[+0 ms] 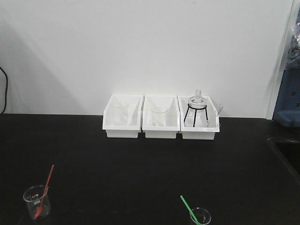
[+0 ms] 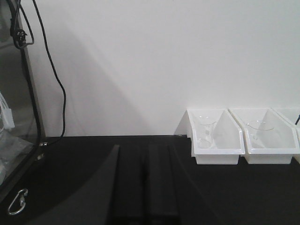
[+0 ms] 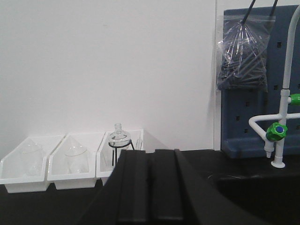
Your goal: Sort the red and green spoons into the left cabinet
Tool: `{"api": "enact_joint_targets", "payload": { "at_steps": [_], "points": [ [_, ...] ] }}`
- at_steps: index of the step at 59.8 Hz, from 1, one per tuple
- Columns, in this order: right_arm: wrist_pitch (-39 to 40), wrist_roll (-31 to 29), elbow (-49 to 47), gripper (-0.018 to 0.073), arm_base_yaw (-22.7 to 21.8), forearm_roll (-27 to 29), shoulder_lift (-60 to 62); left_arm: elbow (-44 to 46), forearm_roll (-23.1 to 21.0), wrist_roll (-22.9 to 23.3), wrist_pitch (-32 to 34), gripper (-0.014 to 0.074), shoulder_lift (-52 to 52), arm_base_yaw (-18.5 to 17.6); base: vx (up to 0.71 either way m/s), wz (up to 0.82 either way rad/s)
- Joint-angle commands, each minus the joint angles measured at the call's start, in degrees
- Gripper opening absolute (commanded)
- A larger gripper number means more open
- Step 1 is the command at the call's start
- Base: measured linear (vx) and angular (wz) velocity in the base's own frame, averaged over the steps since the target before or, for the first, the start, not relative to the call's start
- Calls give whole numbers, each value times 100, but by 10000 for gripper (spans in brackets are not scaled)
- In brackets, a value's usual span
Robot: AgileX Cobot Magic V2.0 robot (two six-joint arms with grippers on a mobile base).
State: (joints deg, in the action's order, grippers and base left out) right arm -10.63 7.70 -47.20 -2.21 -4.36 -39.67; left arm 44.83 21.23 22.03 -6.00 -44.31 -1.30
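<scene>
Front view, lower left: thin bright red plastic spoon (image 1: 45, 187) standing in a clear glass beaker (image 1: 37, 202) on the black countertop (image 1: 140, 164), bowl down, handle leaning up to the right. Centre, against the white wall: three white plastic bins (image 1: 161, 118) side by side, a clear beaker in the left and middle ones, a round glass flask on a black wire stand (image 1: 196, 105) in the right one. Bottom edge, right of centre: thin bright green plastic spoon (image 1: 187, 206) resting in a smaller clear glass (image 1: 200, 216), handle leaning up to the left, well apart from the red one. Both well in front of the bins.

Left wrist view, left edge: dark-framed glass panel (image 2: 16, 117), black cable (image 2: 58, 84) hanging beside it, silver snap hook (image 2: 16, 202) below. Bottom centre: left gripper (image 2: 146, 150), dark fingers pressed almost together with only a thin seam between, pinching nothing.

Right wrist view, bottom centre: right gripper (image 3: 151, 154), fingers likewise pressed together, nothing between them. Upper right: blue perforated panel (image 3: 243, 117), clear bag of dark sticks (image 3: 243, 51) hung on it, white tap with green knob (image 3: 276, 131) over a dark sink (image 3: 253, 192).

Position of either spoon relative to either gripper: cannot tell, spoons and grippers sharing no view.
</scene>
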Motion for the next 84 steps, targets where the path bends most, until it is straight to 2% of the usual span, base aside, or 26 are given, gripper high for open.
{"api": "enact_joint_targets", "payload": {
  "at_steps": [1, 13, 22, 29, 35, 40, 45, 55, 69, 76, 84],
  "points": [
    [384, -19, -211, 64, 19, -4, -13, 212, 3, -80, 500, 158, 12, -49, 0, 0],
    [214, -19, -211, 235, 19, -4, -13, 212, -2, -121, 508, 356, 12, -49, 0, 0],
    [205, -38, -211, 471, 19, -4, -13, 212, -2, -121, 485, 500, 12, -49, 0, 0],
    [254, -38, -211, 645, 19, -4, -13, 212, -2, -121, 485, 541, 12, -49, 0, 0],
    [400, -31, -211, 732, 19, 2, -13, 212, -2, -115, 485, 542, 12, -49, 0, 0],
    [556, 57, -211, 729, 19, 74, -13, 212, -2, -115, 490, 541, 12, -49, 0, 0],
    [552, 127, -211, 718, 19, 375, -26, 212, -7, -115, 491, 541, 12, -49, 0, 0],
    [-22, -277, -293, 645, 237, 495, -479, 212, -6, -110, 491, 541, 12, -49, 0, 0],
    [-1160, -1714, -969, 533, 1496, 649, -1909, 165, -35, -111, 485, 541, 12, -49, 0, 0],
    [-1173, -2159, -1118, 508, 2119, 664, -2667, 169, -48, -111, 333, 541, 12, -49, 0, 0],
    [-1161, -2468, -1126, 501, 2479, 664, -3520, 169, -48, -117, 203, 541, 12, -49, 0, 0]
  ]
}}
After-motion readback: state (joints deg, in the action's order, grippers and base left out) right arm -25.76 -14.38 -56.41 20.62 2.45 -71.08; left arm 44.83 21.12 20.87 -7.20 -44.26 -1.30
